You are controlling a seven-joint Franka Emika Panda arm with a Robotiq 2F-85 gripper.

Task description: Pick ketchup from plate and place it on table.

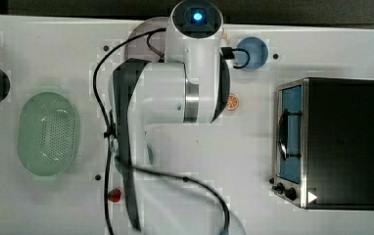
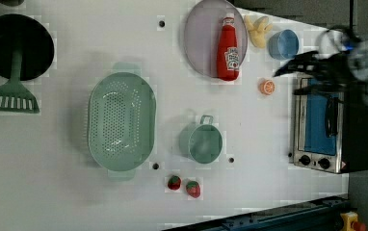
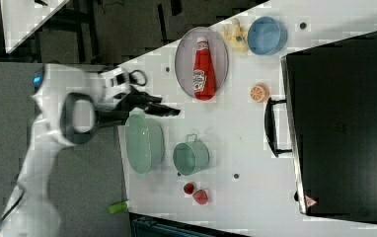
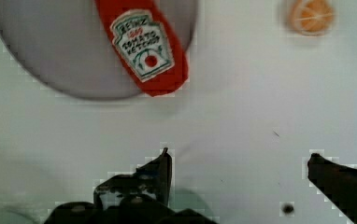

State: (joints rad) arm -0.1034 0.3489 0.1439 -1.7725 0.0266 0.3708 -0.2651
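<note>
Ketchup [image 4: 145,44] lay flat on the plate [image 4: 46,60], ahead of the gripper [image 4: 237,161] and off to one side — its long axis angled across the empty, wide-spread fingers.

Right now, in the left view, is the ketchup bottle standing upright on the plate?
No, the ketchup lies flat on its side on the plate, label facing up and its base overhanging the rim.
</note>
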